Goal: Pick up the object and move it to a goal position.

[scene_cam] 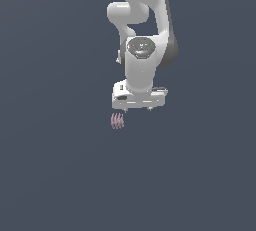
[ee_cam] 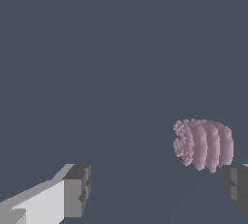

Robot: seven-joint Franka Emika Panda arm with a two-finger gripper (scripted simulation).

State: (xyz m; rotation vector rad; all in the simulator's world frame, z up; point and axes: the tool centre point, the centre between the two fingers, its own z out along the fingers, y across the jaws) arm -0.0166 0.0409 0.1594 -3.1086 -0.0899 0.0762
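Spreading its dark-padded fingers wide apart, the white two-finger gripper holds nothing. The small pale pink-mauve ribbed object sits off-centre in the wrist view, just beside one pad and not between the pair. In the exterior view it lies just below the gripper's edge on the exterior view's left. Risk: descending from this offset would likely land a fingertip on the object and knock it away.
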